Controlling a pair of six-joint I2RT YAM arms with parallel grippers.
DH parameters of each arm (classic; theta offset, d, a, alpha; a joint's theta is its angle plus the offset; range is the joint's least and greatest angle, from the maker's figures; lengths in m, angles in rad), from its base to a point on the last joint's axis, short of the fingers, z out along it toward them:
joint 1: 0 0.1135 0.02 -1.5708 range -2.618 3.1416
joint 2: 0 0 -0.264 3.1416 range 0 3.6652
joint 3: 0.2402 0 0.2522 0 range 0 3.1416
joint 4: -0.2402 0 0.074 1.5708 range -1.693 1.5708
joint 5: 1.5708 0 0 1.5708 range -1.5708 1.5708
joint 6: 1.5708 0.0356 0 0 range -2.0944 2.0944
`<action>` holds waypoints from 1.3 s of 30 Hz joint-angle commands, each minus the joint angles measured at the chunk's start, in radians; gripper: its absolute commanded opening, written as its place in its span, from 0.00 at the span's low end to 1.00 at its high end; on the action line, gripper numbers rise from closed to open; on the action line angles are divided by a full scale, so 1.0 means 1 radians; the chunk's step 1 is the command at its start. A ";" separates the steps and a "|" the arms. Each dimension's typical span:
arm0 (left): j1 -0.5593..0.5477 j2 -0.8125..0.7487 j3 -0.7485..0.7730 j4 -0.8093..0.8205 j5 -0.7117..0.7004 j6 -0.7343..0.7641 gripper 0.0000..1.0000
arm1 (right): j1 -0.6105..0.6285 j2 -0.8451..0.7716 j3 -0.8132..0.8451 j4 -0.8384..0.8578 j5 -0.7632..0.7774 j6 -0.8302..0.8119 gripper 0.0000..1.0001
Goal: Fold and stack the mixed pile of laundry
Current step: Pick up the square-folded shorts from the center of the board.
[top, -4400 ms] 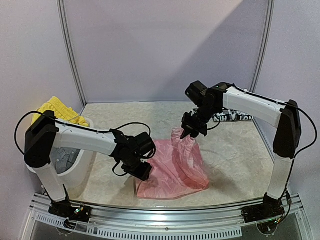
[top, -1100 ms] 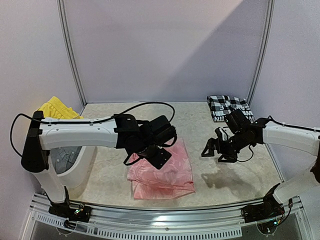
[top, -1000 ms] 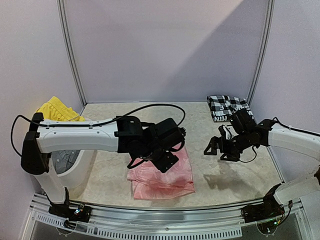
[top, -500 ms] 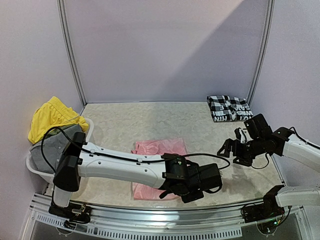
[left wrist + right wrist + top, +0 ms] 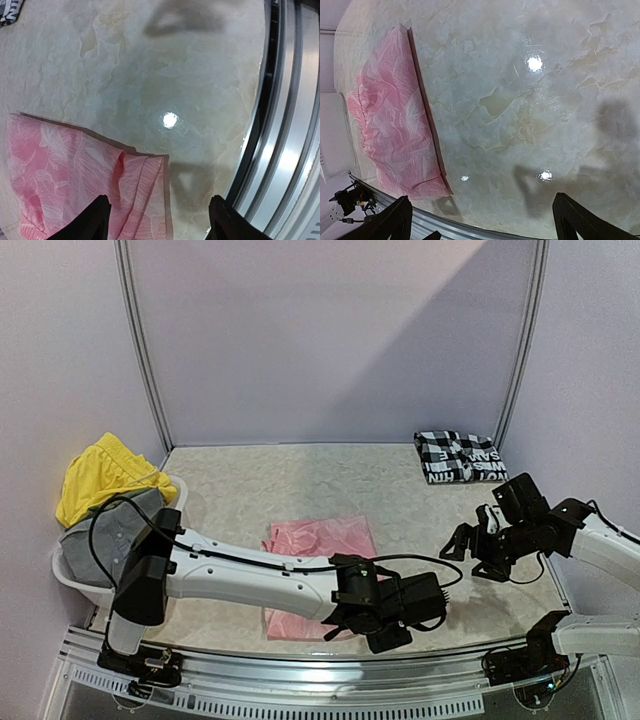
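The pink garment (image 5: 318, 537) lies folded flat on the table's near middle, and my left arm crosses its near edge. My left gripper (image 5: 375, 630) hangs low at the garment's near right corner. In the left wrist view its jaws (image 5: 162, 227) stand open over that pink corner (image 5: 75, 185) and bare table, with nothing held. My right gripper (image 5: 470, 550) hovers open to the right, and its own view (image 5: 485, 225) shows the pink garment (image 5: 395, 125) off to the left. The checked shirt (image 5: 458, 456) lies folded at the back right. Yellow (image 5: 100, 472) and grey (image 5: 100, 535) garments sit in the basket.
The white plastic basket (image 5: 72, 580) stands at the left edge of the table. A metal rail (image 5: 330, 680) runs along the front edge, close to my left gripper, and shows in the left wrist view (image 5: 292, 125). Purple walls close in the back and sides.
My left arm has risen a little and swung across the pink garment to its near right corner, its jaws narrowing a little. My right gripper has drawn back to the right. The pink garment lies folded smaller.
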 commanded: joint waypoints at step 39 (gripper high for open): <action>0.159 -0.063 -0.185 0.218 0.053 0.062 0.00 | -0.007 0.375 0.170 0.155 -0.168 -0.015 0.99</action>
